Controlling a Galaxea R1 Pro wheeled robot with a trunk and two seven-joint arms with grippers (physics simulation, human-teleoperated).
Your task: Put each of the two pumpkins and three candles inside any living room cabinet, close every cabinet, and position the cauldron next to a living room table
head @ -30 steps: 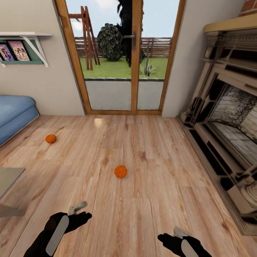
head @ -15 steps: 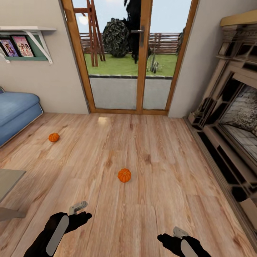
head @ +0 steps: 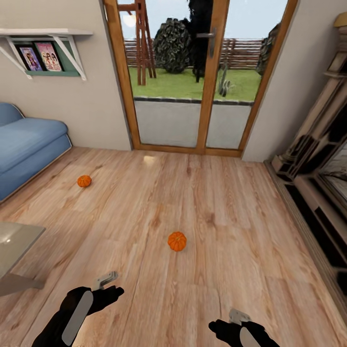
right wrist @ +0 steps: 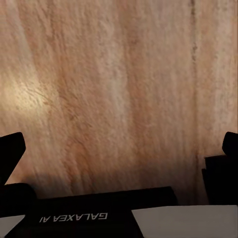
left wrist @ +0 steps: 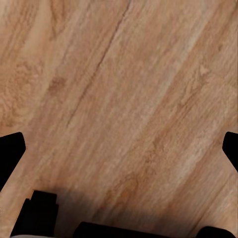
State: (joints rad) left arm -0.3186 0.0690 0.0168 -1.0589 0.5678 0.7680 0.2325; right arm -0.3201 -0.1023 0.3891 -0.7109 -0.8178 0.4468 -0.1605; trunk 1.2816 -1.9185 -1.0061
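Pumpkins point(head: 177, 241) point(head: 84, 181) well apart on wooden floor point(head: 217, 270)

Both arms are showing glossy black shells, each carrying a long pale grey panel. The left hand point(head: 107, 278) and right hand point(head: 238, 315) are ending in black fingers. White "GALAXEA AI" lettering is showing on the right wrist's black housing.

A living room with a light wood plank floor point(head: 217, 217). Wood-framed glass doors point(head: 202, 72) in a beige wall point(head: 82, 111) look onto a sunny lawn. A blue sofa point(head: 24, 142) sits left under a white wall shelf point(head: 48, 33); an ornate fireplace point(head: 323, 164) stands right
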